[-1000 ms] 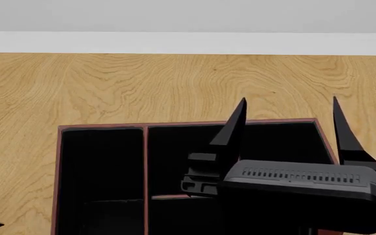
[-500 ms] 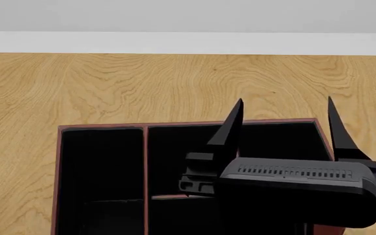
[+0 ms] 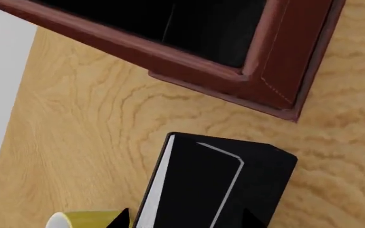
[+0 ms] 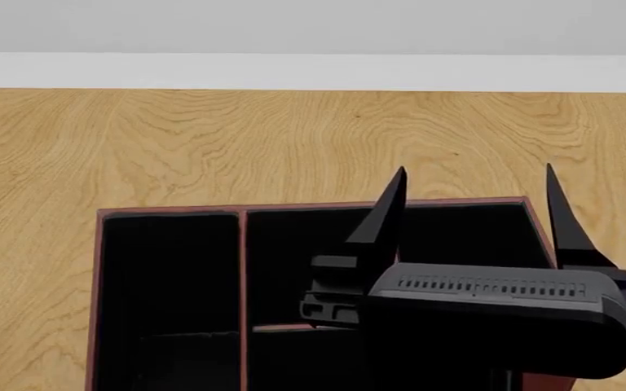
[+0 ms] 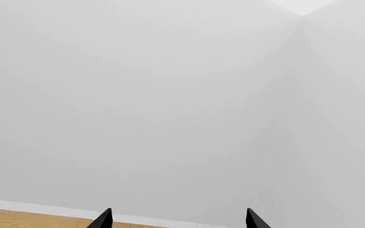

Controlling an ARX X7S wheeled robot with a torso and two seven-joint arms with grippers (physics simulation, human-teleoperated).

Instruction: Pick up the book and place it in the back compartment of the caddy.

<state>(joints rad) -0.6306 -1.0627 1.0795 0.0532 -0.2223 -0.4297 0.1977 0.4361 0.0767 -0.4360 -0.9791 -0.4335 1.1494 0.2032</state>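
Book still on the desk, outside the caddy; right pincer spread and empty above the caddy.

Left to right: one yellow mug (image 3: 84, 219) shows only as a rim; just beside it stands one book (image 3: 217, 183), upright on the desk (image 3: 74, 137) near a corner of the one caddy (image 3: 284, 61), apart from it. The left pincer (image 3: 186, 221) shows two tips flanking the book, grip impossible to tell. Probably stiff, moderately heavy, smooth-covered: best pinched across both covers. The right pincer (image 4: 474, 191) hangs wide open over the caddy's back compartment (image 4: 313, 261).
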